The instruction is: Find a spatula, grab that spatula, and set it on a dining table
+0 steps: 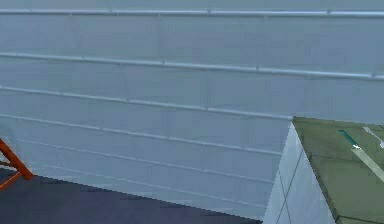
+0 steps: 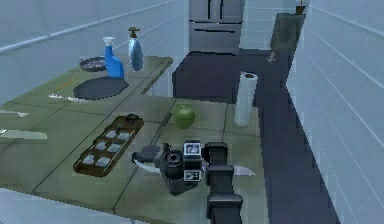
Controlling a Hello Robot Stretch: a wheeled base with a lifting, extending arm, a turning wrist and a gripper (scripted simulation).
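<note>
Spatula-like pale blob indistinct at pincer.

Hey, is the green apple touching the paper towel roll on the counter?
Apart. The arm side view shows a strip of bare countertop between the green apple and the upright paper towel roll.

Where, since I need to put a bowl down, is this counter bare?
Bare counter lies between the dark pan, the tray and the green apple, and between apple and paper roll. Crowded around the tray and tool.
</note>
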